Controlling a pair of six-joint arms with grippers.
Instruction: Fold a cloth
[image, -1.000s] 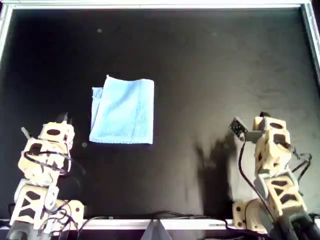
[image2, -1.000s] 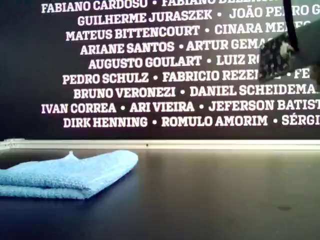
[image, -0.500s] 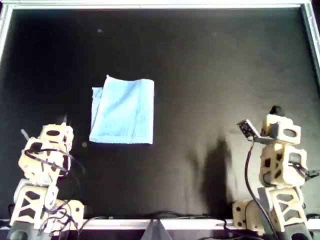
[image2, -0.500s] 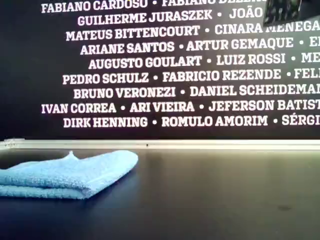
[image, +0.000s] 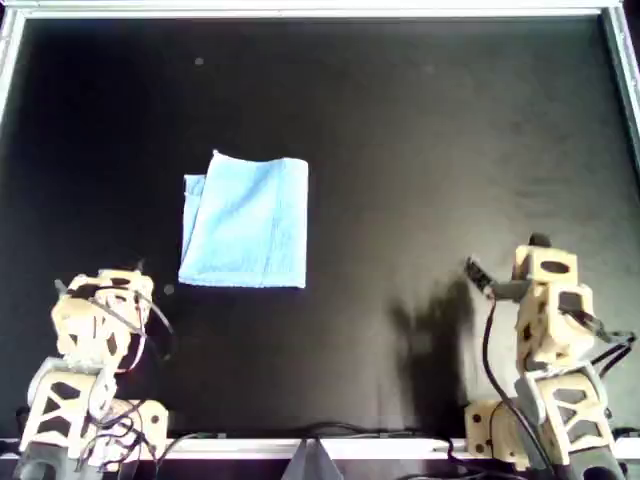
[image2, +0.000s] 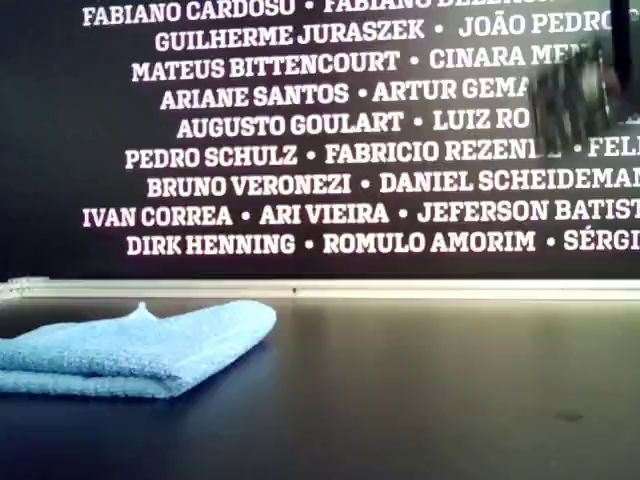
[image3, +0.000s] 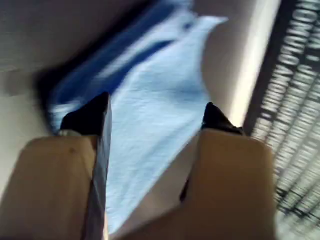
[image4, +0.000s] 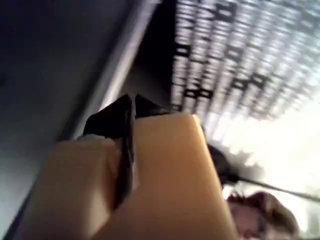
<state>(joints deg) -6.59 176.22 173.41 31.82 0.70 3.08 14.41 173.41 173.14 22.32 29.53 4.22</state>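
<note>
The light blue cloth (image: 245, 222) lies folded into a small rectangle on the black table, left of centre in the overhead view. It sits low at the exterior view's left (image2: 130, 348). My left gripper (image: 138, 267) is drawn back at the overhead view's lower left, a short way from the cloth and off it. In the left wrist view the left gripper (image3: 155, 117) is open, and the cloth (image3: 150, 100) shows beyond the gap. My right gripper (image: 540, 241) is at the overhead view's lower right, far from the cloth. Its fingers (image4: 127, 117) are pressed together, holding nothing.
A pale metal rim (image: 320, 10) frames the black table (image: 420, 130). A dark wall with white names (image2: 300, 150) stands behind the table's far edge. A blurred dark part of an arm (image2: 575, 95) hangs high at the exterior view's right.
Both arms have pulled back toward the overhead view's bottom edge. The right arm swung out and back, and its dark part dropped lower in the exterior view. The cloth has not moved.
</note>
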